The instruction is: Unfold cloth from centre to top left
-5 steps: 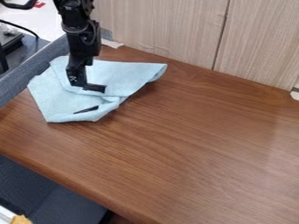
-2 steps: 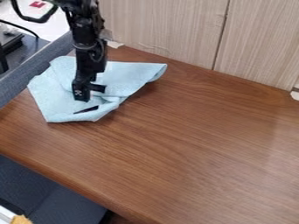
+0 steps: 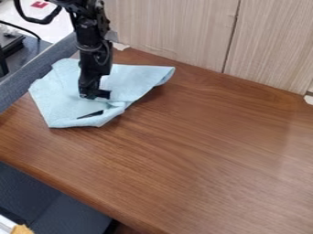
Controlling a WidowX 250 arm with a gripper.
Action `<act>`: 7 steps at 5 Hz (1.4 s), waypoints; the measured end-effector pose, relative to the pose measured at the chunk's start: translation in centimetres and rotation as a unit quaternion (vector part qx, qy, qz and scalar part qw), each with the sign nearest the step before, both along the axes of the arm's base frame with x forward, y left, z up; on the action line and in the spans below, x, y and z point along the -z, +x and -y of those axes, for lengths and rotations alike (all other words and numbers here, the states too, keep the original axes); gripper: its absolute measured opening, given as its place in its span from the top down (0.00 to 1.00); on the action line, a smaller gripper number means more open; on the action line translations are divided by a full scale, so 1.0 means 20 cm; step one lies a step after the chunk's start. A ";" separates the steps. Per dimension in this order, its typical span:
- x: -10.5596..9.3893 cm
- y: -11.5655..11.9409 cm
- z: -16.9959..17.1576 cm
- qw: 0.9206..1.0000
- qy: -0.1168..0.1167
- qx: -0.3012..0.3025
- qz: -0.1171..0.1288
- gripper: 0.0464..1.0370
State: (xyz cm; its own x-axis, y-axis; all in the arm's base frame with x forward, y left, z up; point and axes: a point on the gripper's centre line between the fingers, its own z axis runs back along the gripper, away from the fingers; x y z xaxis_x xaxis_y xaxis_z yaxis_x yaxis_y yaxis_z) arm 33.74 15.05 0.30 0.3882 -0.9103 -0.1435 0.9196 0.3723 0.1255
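Observation:
The gripper (image 3: 94,95) hangs down over the middle of the light blue cloth (image 3: 58,103), with its lower end at the cloth's surface. Folded layers of the cloth lie bunched at the left rear of the wooden table. One corner stretches to the right, a little raised, and casts a shadow. Below the gripper, near the front fold, a narrow dark mark shows on the cloth. Part of the cloth's middle is hidden behind the gripper, and whether any cloth is held cannot be made out.
The brown wooden table (image 3: 202,151) spreads right and forward of the cloth. A pale wood-grain panel (image 3: 177,32) closes off the back, and a grey padded edge (image 3: 24,87) runs along the left. White tape (image 3: 120,46) sits at the rear edge.
Over the last second the gripper has shifted slightly to the right, and since the middle frame its lower end has drawn in and sits a little higher. The cloth looks unchanged.

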 end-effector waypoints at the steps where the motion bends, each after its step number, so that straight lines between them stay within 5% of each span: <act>1: -0.01 0.01 -0.01 1.000 -0.001 -0.004 0.003 0.87; 2: 0.00 0.01 -0.02 1.000 -0.003 -0.011 0.000 0.98; 4: -0.03 0.02 -0.07 0.999 -0.005 -0.036 0.013 0.99; 5: -0.08 0.07 -0.08 0.998 -0.012 -0.043 0.037 0.99; 7: -0.33 0.31 -0.13 0.990 -0.021 -0.071 0.119 0.99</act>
